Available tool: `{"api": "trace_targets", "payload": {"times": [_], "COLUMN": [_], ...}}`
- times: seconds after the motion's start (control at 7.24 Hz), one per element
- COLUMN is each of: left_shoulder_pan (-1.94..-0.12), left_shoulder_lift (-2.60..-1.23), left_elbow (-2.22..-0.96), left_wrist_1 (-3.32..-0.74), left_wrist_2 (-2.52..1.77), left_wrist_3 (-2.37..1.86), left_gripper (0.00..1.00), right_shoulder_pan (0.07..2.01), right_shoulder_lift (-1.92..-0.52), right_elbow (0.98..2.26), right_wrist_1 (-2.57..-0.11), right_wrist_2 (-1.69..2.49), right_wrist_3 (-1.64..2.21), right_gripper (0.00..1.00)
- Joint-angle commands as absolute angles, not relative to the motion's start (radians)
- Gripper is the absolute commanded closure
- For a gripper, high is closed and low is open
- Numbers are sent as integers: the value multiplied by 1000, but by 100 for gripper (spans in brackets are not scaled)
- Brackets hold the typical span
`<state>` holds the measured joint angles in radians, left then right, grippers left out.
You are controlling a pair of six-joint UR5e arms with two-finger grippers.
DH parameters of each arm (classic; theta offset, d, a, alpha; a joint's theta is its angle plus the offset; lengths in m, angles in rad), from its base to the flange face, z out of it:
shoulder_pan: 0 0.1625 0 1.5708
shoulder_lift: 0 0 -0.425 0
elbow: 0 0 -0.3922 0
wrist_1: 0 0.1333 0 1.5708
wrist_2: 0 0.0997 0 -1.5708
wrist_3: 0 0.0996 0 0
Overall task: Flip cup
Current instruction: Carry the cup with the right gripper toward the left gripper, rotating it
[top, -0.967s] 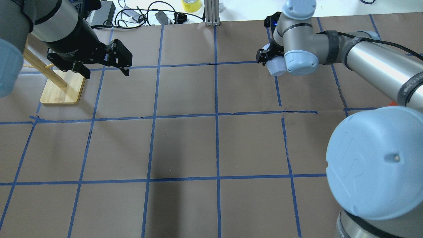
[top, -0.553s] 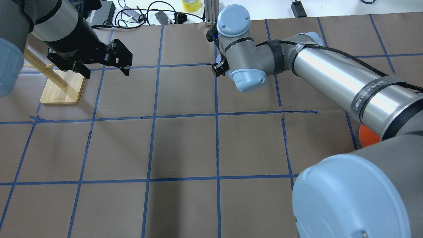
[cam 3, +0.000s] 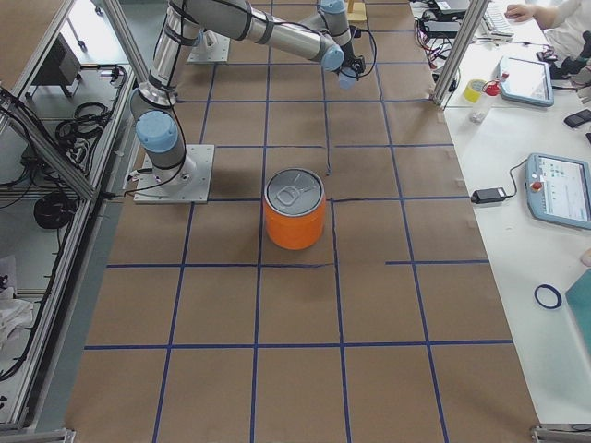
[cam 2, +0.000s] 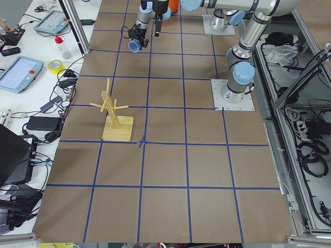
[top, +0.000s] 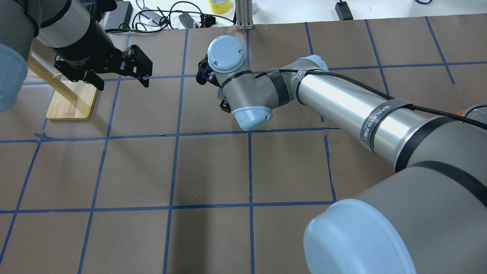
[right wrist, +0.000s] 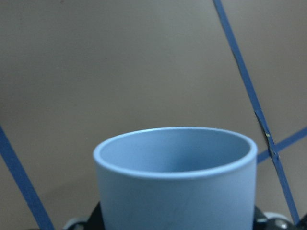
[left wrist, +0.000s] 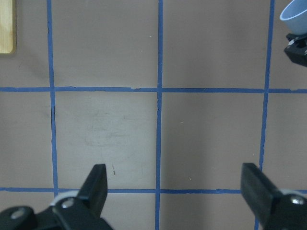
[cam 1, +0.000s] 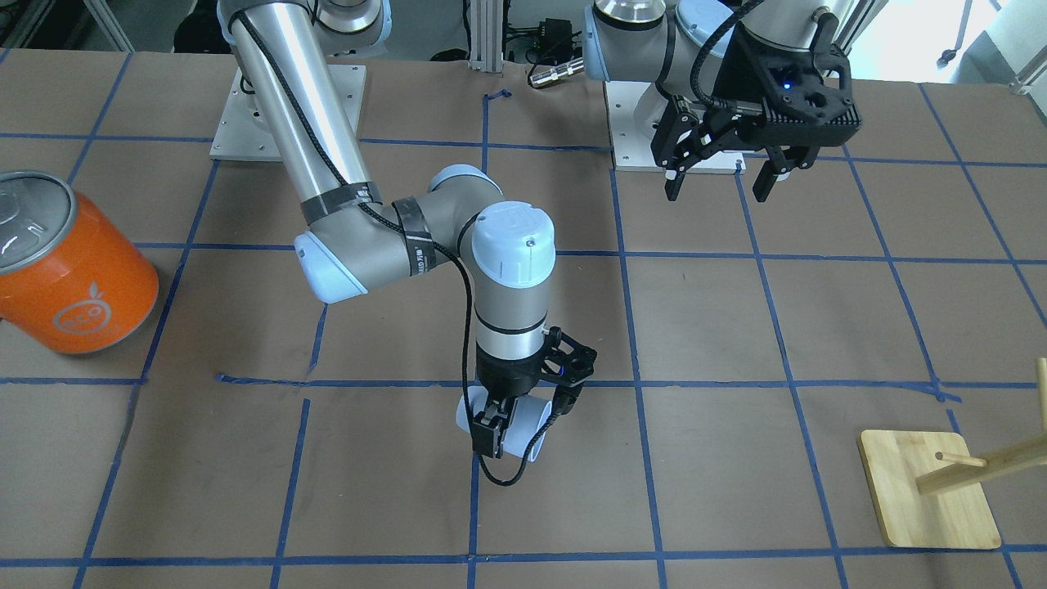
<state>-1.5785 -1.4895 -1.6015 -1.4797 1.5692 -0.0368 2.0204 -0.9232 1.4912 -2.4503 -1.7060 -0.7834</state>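
A pale blue cup (cam 1: 527, 419) is seen at the lower centre of the front-facing view. It is clamped on its side between the fingers of the right gripper (cam 1: 502, 427), just over a blue tape line on the brown-papered table (cam 1: 736, 327). It does not touch the paper. In the overhead view the cup is hidden beneath the arm's wrist. The right wrist view shows its mouth, where a plain rim and a smooth, bare inner wall are seen.

The left gripper (cam 1: 717, 186) is held at the upper right of the front-facing view, its jaws spread wide over bare paper. In its own wrist view the cup's rim is caught in the upper right corner.

An orange can (cam 1: 74, 270) with a closed silver lid stands at the left edge of the front-facing view. A white fruit-shaped emblem is printed on it, and its lettering is too small to be read. White lettering on a black band (top: 374, 120) around the right arm is visible overhead but cannot be read surely. A wooden stand (cam 1: 928, 491) is seen at the lower right.
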Motion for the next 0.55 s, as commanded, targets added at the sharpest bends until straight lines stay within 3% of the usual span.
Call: {"api": "trace_targets", "payload": {"times": [0.0,0.41], "left_shoulder_pan": [-1578,-1578], "left_shoulder_lift": [-1489,-1489], "left_elbow": [-1603,-1601], "left_wrist_1": [-1479,-1480], "left_wrist_2": [1569,1569], "left_wrist_3": [-37,-37], "left_gripper": [0,0], "right_shoulder_pan": [2065,2075], "right_shoulder_lift": [-890,-885], "right_elbow": [1496,1506], "right_wrist_1": [-2484,-2471], "right_wrist_2": [-1733,-1721], "right_wrist_3": [-983,-1019], "right_gripper": [80,72]}}
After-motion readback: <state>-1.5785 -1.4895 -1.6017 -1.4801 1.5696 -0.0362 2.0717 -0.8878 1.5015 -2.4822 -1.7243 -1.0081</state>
